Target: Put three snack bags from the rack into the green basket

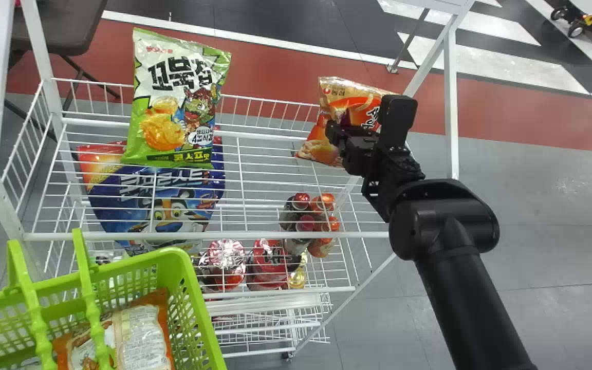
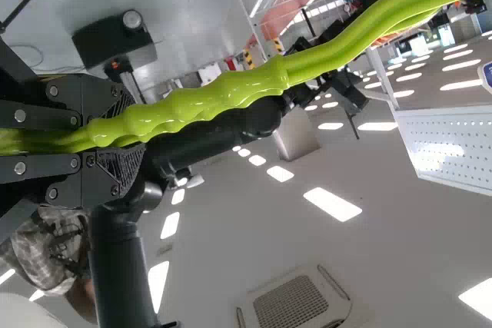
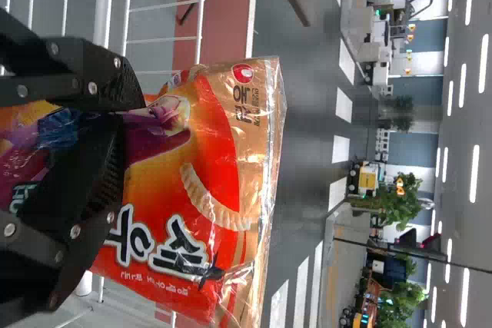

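Beyond the white wire rack (image 1: pixel 203 236), grey floor (image 1: pixel 558 195) with a broad red band (image 1: pixel 275 61), and off at the far left a dark tabletop (image 1: pixel 65 25). At the near left of the head view, a slatted green basket (image 1: pixel 182 257) with one brown-and-white snack bag (image 1: pixel 139 334) lying inside, partly behind the uprights of the handle (image 2: pixel 231 91). Held by that handle in the left gripper (image 2: pixel 127 132), with jaws clamped around the green plastic.

Over the right part of the rack, near its far rail, an orange snack bag (image 1: pixel 337 95), caught by the right gripper (image 1: pixel 338 134) with jaws pinching the wrapper. Crinkled and clear along the bag's end seam; impossible to tell whether touching the wires underneath.

On the rack's upper level, toward the left, a green-and-white snack bag (image 1: pixel 172 97), propped up against the far rail. Beneath the upper wires, a big blue bag (image 1: pixel 172 205) with a cartoon animal on its front. Farther right, also seen through the mesh, a cluster of bottles (image 1: pixel 321 226) with red and orange caps, and just beside them, round red packages (image 1: pixel 270 262).
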